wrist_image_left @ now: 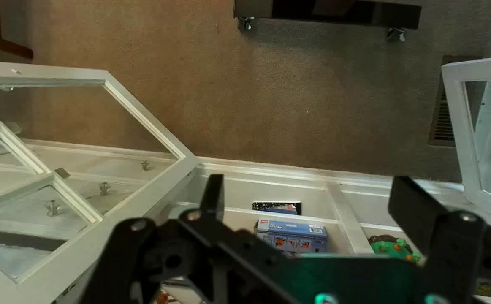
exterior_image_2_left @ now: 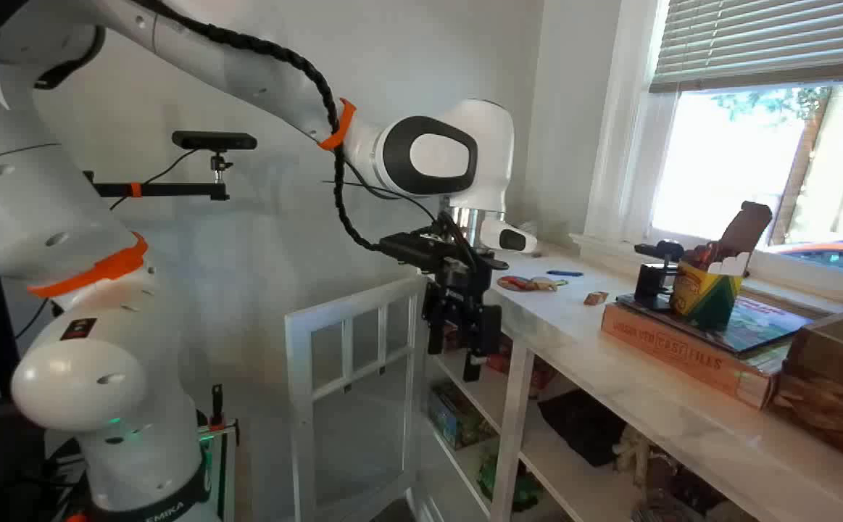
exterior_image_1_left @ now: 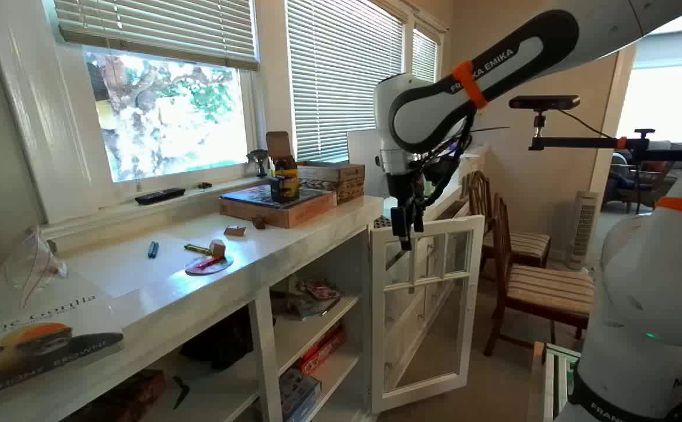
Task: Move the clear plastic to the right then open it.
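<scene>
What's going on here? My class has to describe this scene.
A robot arm stands by a white counter, handling nothing right now. Its gripper hangs open and empty near an open glass-paned cabinet door. The clear plastic bag, which it is meant to move right and open, sits apart from it on the counter, by the One Gorilla book.

The window (exterior_image_1_left: 168, 138) is overexposed, the counter (exterior_image_1_left: 258, 243) marked by glare. The gripper (wrist_image_left: 310, 196) is softly blurred in the dim wrist view.
</scene>
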You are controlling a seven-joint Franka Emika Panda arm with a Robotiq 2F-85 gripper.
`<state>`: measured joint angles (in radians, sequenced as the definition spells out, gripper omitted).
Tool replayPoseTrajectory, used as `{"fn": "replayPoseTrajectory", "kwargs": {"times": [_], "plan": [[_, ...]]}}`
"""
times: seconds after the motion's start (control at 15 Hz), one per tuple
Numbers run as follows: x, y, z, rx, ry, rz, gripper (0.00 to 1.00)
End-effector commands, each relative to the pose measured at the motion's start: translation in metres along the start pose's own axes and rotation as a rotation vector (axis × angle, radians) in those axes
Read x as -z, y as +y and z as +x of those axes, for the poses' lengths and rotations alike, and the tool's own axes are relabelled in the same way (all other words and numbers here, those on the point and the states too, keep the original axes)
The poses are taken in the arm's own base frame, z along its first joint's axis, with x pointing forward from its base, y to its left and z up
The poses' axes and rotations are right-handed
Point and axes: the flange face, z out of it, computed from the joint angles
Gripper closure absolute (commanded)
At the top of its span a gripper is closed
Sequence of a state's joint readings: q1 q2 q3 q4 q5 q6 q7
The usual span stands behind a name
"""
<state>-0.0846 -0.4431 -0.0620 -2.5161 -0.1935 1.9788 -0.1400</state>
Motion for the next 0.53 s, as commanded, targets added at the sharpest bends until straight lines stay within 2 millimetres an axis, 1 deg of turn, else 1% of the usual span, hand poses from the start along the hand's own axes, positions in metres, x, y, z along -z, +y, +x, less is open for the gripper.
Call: {"fn": "replayPoseTrajectory", "kwargs": {"times": [0.0, 0.4, 0.47], "plan": [[0.0004, 0.0, 0.0001, 0.0, -0.001, 0.0, 0.0], [0.0004, 0.0, 0.0001, 0.0, -0.001, 0.0, 0.0], [0.0072, -0.002, 0.009, 0.026, 0.027, -0.007, 0.0]]}}
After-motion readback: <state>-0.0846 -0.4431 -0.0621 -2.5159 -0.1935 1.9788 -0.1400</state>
